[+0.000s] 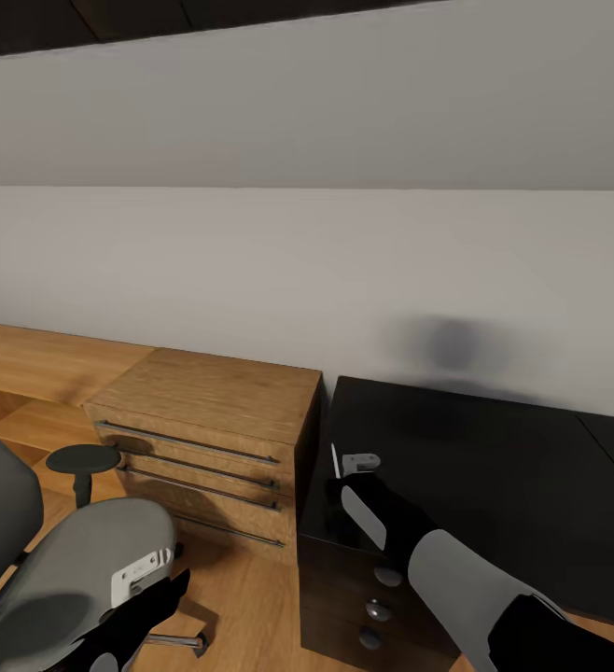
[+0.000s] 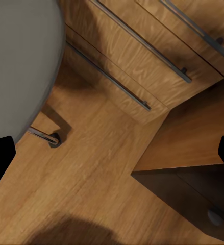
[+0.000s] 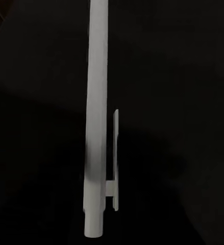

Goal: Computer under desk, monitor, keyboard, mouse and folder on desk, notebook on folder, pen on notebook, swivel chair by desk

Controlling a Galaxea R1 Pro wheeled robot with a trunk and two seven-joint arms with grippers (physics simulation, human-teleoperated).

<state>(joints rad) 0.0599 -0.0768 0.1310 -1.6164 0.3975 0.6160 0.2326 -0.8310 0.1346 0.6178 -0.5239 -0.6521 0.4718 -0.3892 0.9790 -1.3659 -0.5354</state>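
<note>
Right end effector (image 1: 341,464) held the white pen (image 3: 97,117) over the black bench (image 1: 494,467), lower centre. Left end effector (image 2: 112,153) spread wide above floor.

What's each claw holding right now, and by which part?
Right claw holds a slim light-grey pen with a clip by its clip end, over the black desk top. Left claw holds nothing.
</note>
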